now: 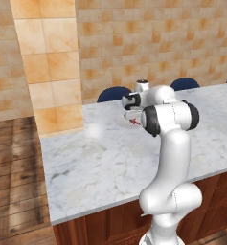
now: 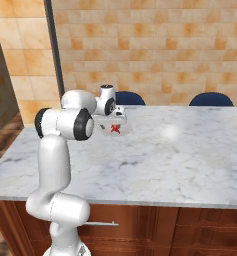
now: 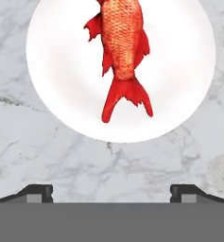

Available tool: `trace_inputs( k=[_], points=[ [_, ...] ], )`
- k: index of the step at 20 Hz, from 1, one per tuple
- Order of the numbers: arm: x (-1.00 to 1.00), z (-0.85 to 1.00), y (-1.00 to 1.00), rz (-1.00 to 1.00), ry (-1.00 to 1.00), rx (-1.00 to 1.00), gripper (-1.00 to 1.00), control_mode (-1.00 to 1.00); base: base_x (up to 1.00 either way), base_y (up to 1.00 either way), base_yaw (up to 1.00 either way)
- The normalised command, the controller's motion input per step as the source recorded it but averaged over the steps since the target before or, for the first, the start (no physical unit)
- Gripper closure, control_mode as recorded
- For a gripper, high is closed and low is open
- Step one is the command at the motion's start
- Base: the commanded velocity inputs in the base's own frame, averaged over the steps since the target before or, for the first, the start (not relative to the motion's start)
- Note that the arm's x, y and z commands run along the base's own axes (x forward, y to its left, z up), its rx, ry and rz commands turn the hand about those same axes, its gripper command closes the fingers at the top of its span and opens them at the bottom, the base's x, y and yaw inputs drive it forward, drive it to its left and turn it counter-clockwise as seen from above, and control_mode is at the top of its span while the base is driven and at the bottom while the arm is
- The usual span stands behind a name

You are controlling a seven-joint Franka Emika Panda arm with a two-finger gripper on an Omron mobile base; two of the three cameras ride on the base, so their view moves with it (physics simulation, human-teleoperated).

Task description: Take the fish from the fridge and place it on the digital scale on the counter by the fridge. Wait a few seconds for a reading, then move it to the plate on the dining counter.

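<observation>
The gripper (image 3: 111, 191) hovers with fingers (image 3: 38, 191) spread wide and empty above the marble tabletop (image 3: 47, 156). Beyond, the red-orange scaly fish (image 3: 120, 52) lies on the round white plate (image 3: 179, 71); probably light, stiff, slick, best pinched across its mid-body.

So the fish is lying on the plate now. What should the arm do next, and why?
Probably just lift straight up and away. The fish lies on the plate, and the pincer stands open above it, its fingertips wide apart and clear of the fish.
</observation>
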Motion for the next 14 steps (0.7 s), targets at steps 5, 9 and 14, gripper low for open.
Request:
trace_inputs(
  k=[5, 9, 14],
  points=[
    [-1.0, 0.64, -0.28, 0.0, -0.13, 0.11, -1.0, -1.0, 0.0, 0.0, 0.0],
    [-1.0, 0.58, -0.21, 0.0, -0.04, 0.05, -1.0, -1.0, 0.0, 0.0, 0.0],
    [-1.0, 0.59, -0.01, 0.0, 0.0, 0.0, -1.0, -1.0, 0.0, 0.0, 0.0]
  ],
)
